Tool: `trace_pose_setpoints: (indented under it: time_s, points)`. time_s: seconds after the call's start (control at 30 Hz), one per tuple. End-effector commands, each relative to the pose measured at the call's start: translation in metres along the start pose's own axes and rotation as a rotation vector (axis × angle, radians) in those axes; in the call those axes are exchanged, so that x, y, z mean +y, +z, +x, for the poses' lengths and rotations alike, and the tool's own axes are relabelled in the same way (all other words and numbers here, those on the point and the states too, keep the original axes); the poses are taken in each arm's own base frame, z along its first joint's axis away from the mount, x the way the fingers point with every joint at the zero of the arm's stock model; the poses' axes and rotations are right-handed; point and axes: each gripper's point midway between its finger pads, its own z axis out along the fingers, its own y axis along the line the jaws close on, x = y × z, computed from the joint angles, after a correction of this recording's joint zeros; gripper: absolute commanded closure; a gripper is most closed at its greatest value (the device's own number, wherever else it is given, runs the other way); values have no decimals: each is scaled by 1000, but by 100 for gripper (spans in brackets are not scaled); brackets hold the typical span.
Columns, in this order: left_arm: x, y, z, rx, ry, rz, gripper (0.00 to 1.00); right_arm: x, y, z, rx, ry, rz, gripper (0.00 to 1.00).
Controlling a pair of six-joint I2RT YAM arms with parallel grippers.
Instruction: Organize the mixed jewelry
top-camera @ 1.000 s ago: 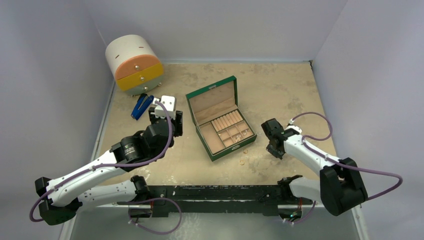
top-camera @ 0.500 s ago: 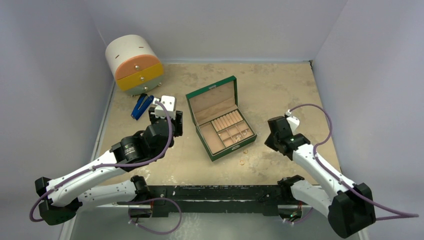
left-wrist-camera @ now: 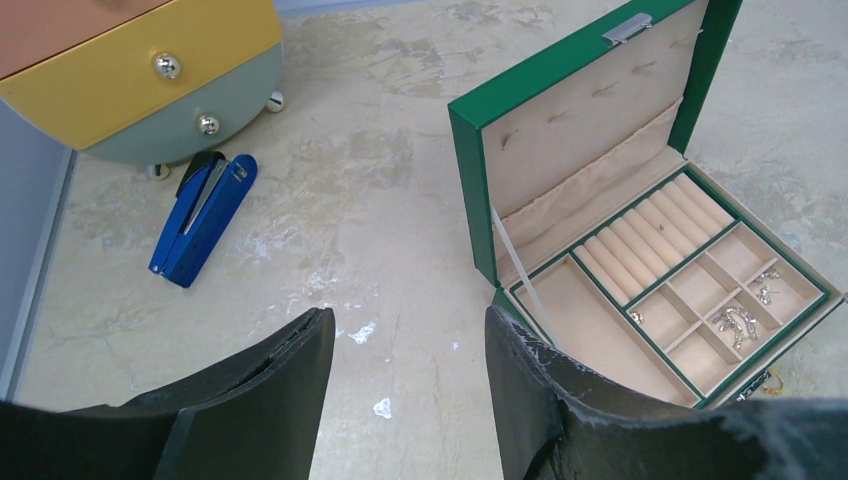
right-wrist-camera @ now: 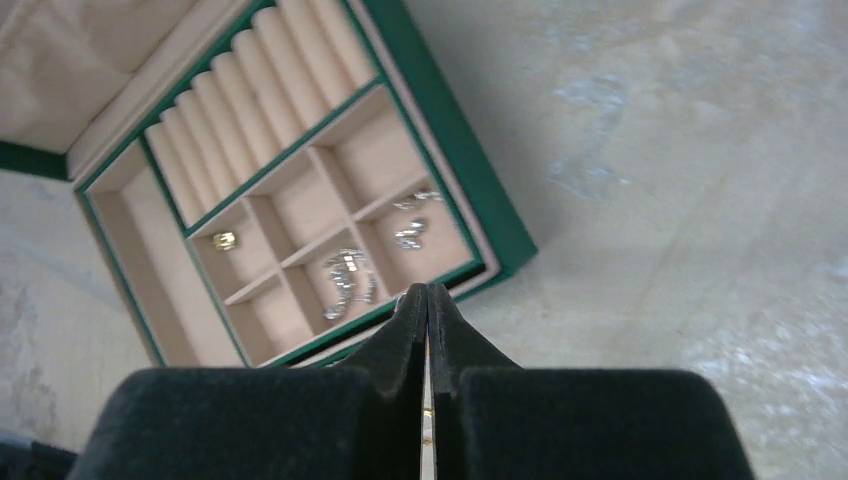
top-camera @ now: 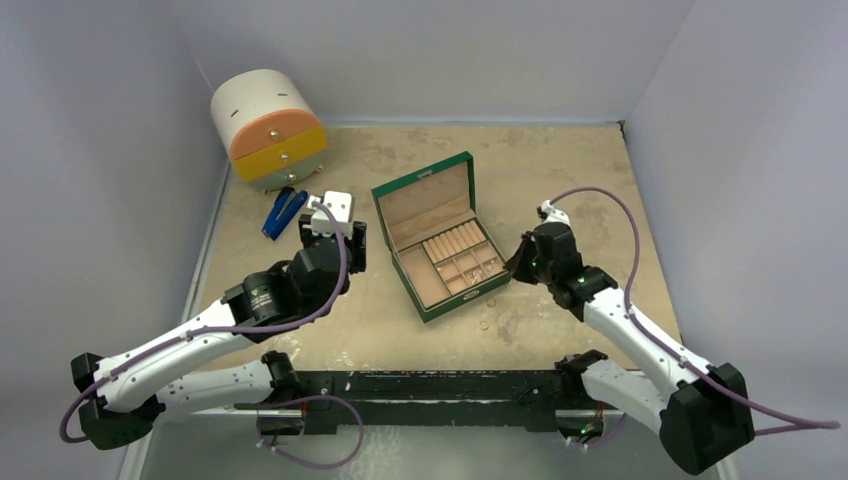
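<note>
No readable text, labels or numbers anywhere

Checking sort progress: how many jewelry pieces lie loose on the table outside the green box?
2: one gold piece beside the green box's front edge, a second piece just nearer the robot. Others may be hidden.

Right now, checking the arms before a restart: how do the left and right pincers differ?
The left pincer is open; the right pincer is shut. The left pincer hangs clear of the green box, off to its side; the right pincer is at the box's rim. Both are black.
</note>
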Motion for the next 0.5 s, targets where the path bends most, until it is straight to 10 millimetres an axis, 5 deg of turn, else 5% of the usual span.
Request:
trace_pose_setpoints:
  time_s: [0.0, 0.13, 0.47]
  points:
    - [0, 1, -5, -13, -12, -1, 44, 61, -5, -27, -78, -110, -209, 100]
    - [1, 0, -6, -16, -16, -1, 44, 93, -1, -24, -103, -216, -255, 100]
    - [4, -1, -7, -21, -17, -9, 44, 132, 31, -15, -109, -332, -304, 100]
